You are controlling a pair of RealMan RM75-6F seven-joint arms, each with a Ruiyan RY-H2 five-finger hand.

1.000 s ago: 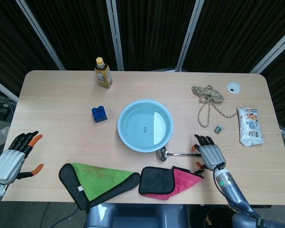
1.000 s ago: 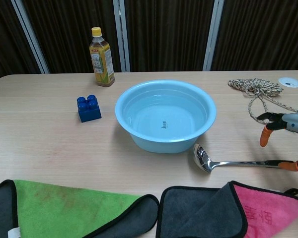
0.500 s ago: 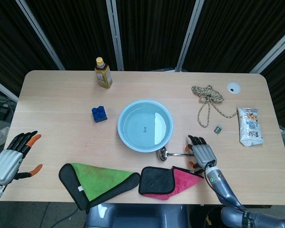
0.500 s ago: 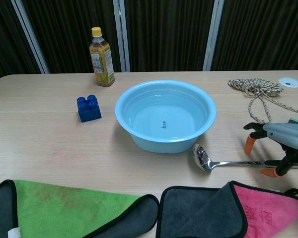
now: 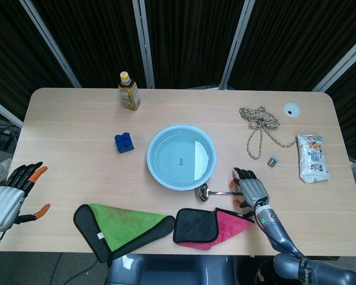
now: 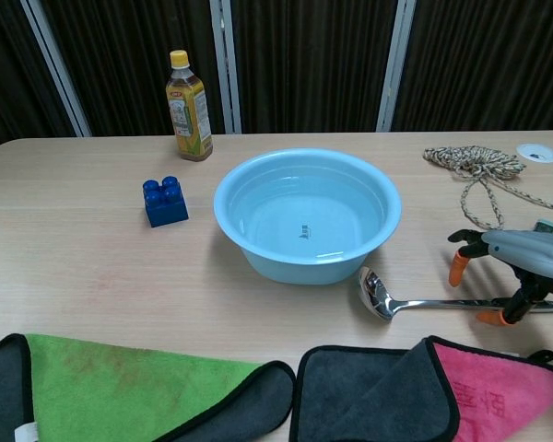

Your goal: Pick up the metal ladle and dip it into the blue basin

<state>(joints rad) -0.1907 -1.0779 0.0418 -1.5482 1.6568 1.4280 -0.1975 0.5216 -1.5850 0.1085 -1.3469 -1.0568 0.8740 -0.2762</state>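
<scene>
The metal ladle (image 5: 203,192) lies on the table just in front of the blue basin (image 5: 149,155), bowl to the left and handle running right. In the chest view the ladle (image 6: 378,293) is level, and the basin (image 6: 304,262) holds water. My right hand (image 5: 251,190) hovers over the far end of the handle, fingers spread above it and thumb on the near side, the right hand (image 6: 521,256) gripping nothing. My left hand (image 5: 9,196) stays open off the table's left edge, seen only in the head view.
A bottle (image 5: 129,92) and a blue brick (image 5: 124,142) stand left of the basin. A rope (image 5: 259,119) and snack packet (image 5: 312,157) lie at the right. A green cloth (image 5: 124,225) and a pink cloth (image 5: 228,224) lie along the front edge.
My right hand has slid left along the ladle's handle and come lower over it. The left hand has hardly moved. The ladle has not moved.
</scene>
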